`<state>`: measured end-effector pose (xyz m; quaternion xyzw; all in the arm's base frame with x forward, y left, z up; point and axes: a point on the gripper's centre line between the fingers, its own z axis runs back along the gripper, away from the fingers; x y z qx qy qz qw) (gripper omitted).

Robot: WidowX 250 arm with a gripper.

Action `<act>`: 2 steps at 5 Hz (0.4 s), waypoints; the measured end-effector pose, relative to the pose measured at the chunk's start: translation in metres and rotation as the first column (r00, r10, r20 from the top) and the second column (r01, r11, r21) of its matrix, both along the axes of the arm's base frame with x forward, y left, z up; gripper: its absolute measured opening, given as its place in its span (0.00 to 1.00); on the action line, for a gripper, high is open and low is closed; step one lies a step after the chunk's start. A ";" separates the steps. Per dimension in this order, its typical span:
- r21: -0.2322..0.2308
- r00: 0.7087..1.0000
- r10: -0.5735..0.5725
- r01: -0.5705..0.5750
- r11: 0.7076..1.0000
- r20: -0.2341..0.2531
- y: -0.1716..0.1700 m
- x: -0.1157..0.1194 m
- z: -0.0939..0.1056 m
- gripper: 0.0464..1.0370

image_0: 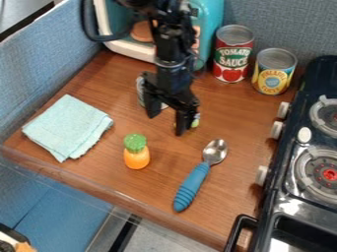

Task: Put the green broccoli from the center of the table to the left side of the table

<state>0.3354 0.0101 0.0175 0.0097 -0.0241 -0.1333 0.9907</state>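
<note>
Basically, arm is in from the top edge, gripper (166, 124) hanging over the middle of the table (233, 197), tips pointing down. Fingers are spread, with bare wood visible in the gap, so nothing pinched that I can see. Broccoli: best match is a green bit (195, 121) right beside the finger on the right in view, around table center (mostly hidden by that finger, so can't confirm it's the broccoli, or whether they touch). Orange toy (136, 158) with a green top sits nearer the front edge, between cloth and spoon. Cloth (69, 127) is folded, on the left side. Spoon (191, 187) lies at a slant right of the toy, blue handle toward the front edge, metal bowl away from it. At the back: 1 teal and cream toy oven (209, 15), then 2 upright cans, red can (233, 54) and yellow can (273, 74). Stove (322, 74) on the right, 2 burners in view.
</note>
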 end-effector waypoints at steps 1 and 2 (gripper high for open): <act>0.005 1.000 0.020 -0.020 1.000 -0.001 -0.002 0.015 -0.013 0.96; -0.003 0.999 0.050 -0.050 0.999 0.001 -0.003 0.026 -0.022 0.96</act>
